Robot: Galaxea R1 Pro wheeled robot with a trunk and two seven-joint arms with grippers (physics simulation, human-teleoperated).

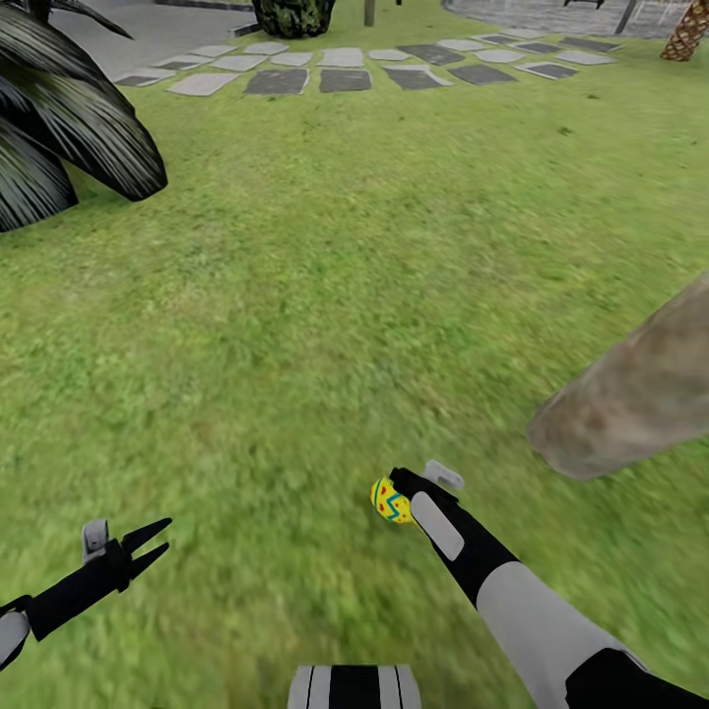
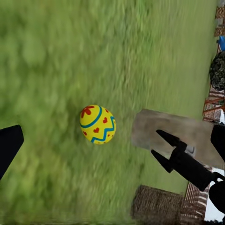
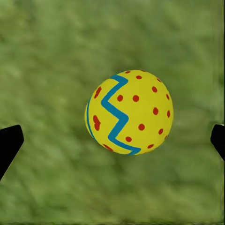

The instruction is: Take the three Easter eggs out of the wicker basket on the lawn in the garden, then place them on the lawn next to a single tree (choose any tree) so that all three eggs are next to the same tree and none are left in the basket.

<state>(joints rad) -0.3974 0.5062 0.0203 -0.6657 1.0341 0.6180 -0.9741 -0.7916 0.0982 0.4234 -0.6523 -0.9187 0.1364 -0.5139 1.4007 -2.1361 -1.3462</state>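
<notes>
The right end effector (image 1: 394,489), fingers spread, is already drawn back above an Easter egg (image 1: 390,500) beside the tree (image 1: 630,394). The left end effector (image 1: 148,547) hangs parted.

Smooth matt egg (image 3: 129,112) — rough bark (image 1: 630,394)

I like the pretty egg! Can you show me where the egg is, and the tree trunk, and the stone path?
Easter egg (image 3: 129,112): right wrist view, middle of its shell.
Tree trunk (image 1: 630,399): head view, bark near its base.
Stone path (image 1: 345,80): head view, one dark slab.
</notes>
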